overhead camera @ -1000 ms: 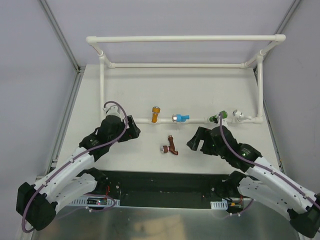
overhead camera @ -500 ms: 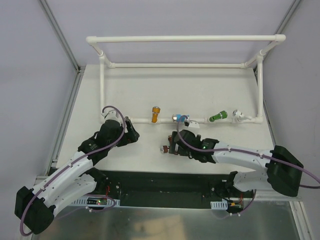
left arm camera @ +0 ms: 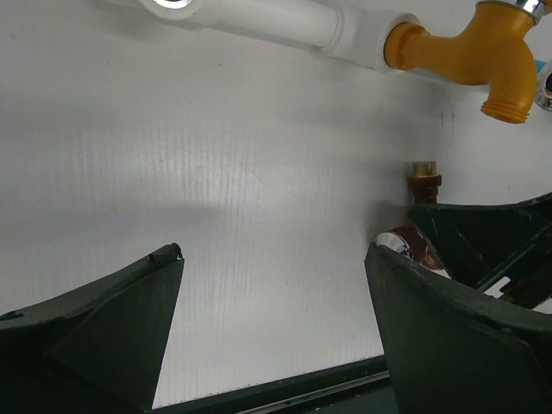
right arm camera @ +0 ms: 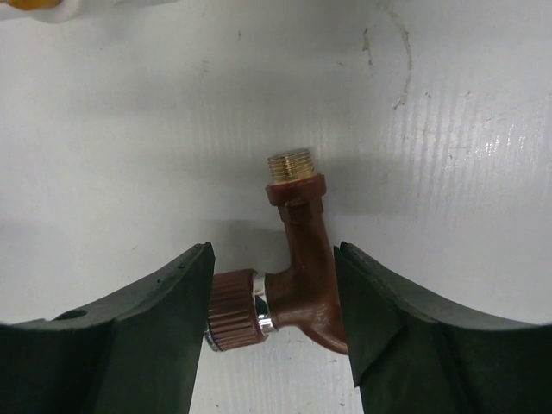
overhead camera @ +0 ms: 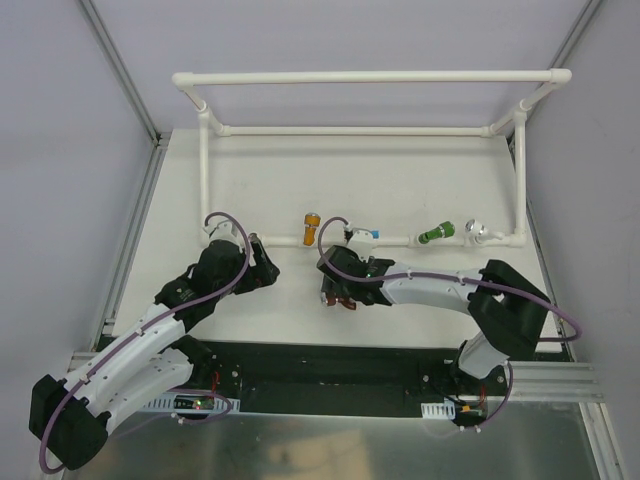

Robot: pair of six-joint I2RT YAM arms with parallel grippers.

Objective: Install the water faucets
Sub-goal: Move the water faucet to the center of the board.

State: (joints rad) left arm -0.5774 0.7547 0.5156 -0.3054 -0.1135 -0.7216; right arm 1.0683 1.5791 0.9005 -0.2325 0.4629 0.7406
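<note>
The brown faucet lies flat on the white table, brass thread pointing away. My right gripper is closing around it: one finger is by the ribbed knob, the other by the curved body. From above, that gripper covers most of the brown faucet. The orange faucet, blue faucet and green faucet sit along the front pipe. My left gripper hovers open to the left, nothing between its fingers. In the left wrist view the left gripper frames bare table, with the orange faucet at top right.
The white PVC pipe frame rings the back and sides of the table. A white fitting sticks out of the front pipe right of the green faucet. An open pipe socket lies ahead of my left gripper.
My right arm swung left from beside the green faucet to the brown faucet, and its jaws began closing on it. The left gripper shifted slightly and stayed open.
</note>
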